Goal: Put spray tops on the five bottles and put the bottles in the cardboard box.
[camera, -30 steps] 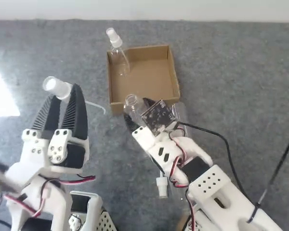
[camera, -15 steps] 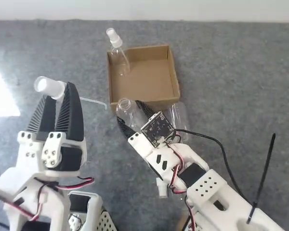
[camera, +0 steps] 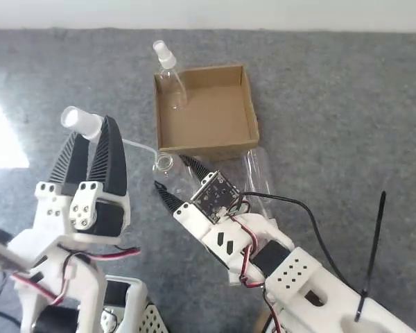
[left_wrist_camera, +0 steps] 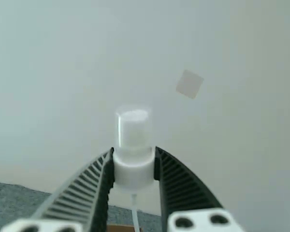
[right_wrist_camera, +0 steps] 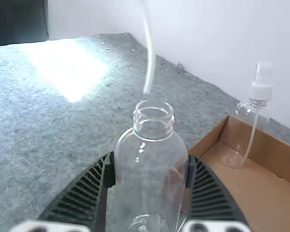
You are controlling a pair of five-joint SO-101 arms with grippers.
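High view: a spray top was clasped in the left claw, its tube hung just above the open neck of a bottle gripped by the right claw beside the cardboard box; one capped bottle was stood inside.

The bench has a grey, rough cover like a carpet, and it fills almost the whole high view. Along the top edge of the frame it ends at a white wall. The open cardboard box stands on the bench in the upper middle. Just beside the box's lower right corner a clear bottle lies on its side on the grey cover. At the left edge of the frame a bright patch of light falls on the bench.
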